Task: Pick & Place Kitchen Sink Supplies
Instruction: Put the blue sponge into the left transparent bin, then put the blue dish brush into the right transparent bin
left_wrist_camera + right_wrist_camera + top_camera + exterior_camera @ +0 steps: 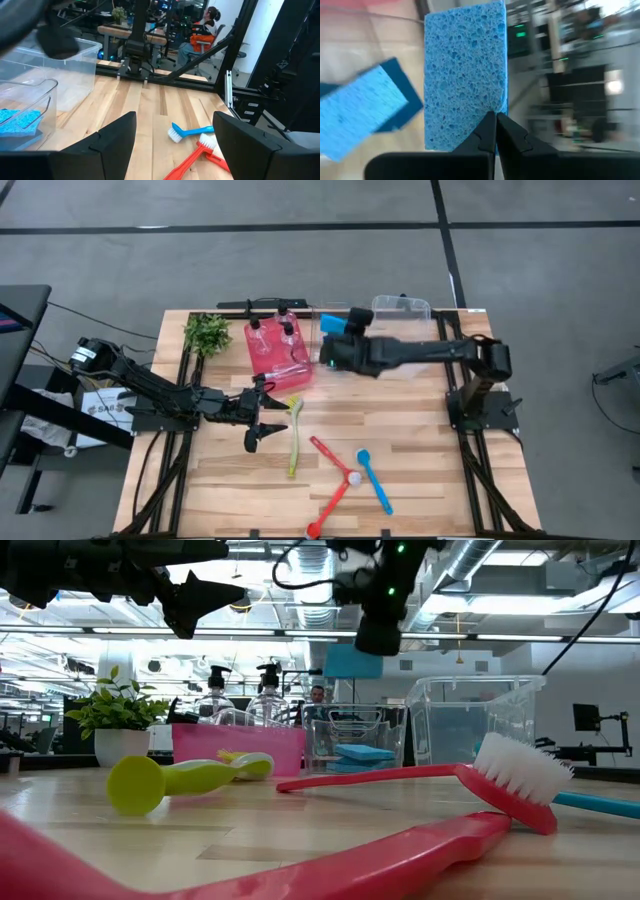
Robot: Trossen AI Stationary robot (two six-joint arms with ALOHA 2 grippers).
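My right gripper [495,131] is shut on a blue sponge [465,70] and hangs over a small clear bin [318,740] at the table's far middle. That bin holds other blue sponges [362,754]. My left gripper [262,423] waits open and level at the left, touching nothing. Just to its right a yellow-green brush [295,436] lies flat on the table. Two red brushes [333,461] and a blue brush [376,481] lie nearer the front edge. Three pump bottles [271,332] stand in the red bin [277,360]. My right gripper pinches the sponge's end edge [490,111] between its two fingertips. The fingers come slanting down from the table's right side. The sponge juts out past the fingertips, lifted clear above the sponges in the clear bin.
A leafy plant [207,333] stands at the far left, beside the red bin. A larger clear bin [403,307] sits at the far right under my right arm. Bare wood lies between the bins and the brushes.
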